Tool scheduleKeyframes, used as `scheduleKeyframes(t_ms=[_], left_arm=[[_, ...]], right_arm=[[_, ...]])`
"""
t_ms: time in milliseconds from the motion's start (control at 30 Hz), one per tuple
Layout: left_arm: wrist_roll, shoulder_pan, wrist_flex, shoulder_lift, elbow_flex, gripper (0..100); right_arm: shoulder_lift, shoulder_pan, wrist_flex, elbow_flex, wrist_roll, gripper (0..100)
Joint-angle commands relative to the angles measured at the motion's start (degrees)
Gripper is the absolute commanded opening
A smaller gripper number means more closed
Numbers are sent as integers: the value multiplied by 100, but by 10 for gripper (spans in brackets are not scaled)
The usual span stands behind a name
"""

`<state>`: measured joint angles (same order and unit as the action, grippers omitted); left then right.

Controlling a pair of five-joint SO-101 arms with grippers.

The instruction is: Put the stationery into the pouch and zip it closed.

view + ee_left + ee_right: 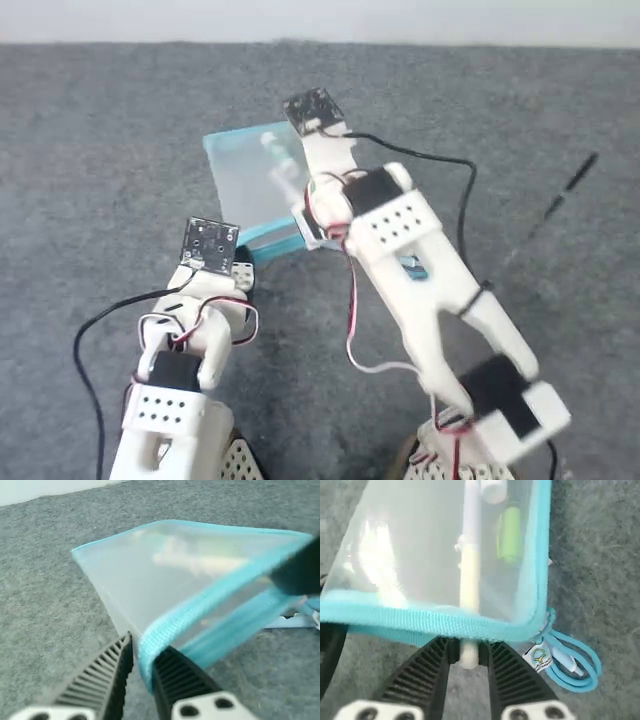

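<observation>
A translucent pouch (pixel 245 175) with teal zip trim lies on the grey carpet between the arms. My left gripper (pixel 142 649) is shut on the pouch's teal zip edge (pixel 165 630) at its near corner, and it sits at the pouch's front corner (pixel 250 262) in the high view. My right gripper (pixel 468 649) is shut on a white pen (pixel 469 580) whose length runs through the mouth into the pouch (pixel 420 545). A green item (pixel 509 535) lies inside beside the pen. The right arm (pixel 400 230) reaches over the pouch's right edge.
The teal zipper pull loop (pixel 572 667) with its tag hangs at the pouch corner. A thin dark strap end sticks out from the right arm at the far right. Black cables trail from both arms. Open carpet surrounds the pouch.
</observation>
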<state>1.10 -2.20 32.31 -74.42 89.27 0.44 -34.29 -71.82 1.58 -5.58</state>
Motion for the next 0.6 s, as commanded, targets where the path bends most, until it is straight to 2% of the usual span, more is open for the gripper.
scheduleKeyframes(t_ms=[0,267,433,567], left_arm=[[62,-273,-105,35,-171,12],[70,-220,-105,35,-171,12],[70,-202,-105,26,-171,12],[44,281,-114,26,-207,12]], right_arm=[[347,22,110,-853,-185,13],[989,22,-13,-1793,105,249],[576,48,-1121,-2268,1046,268],[101,57,-2044,-2321,1978,269]])
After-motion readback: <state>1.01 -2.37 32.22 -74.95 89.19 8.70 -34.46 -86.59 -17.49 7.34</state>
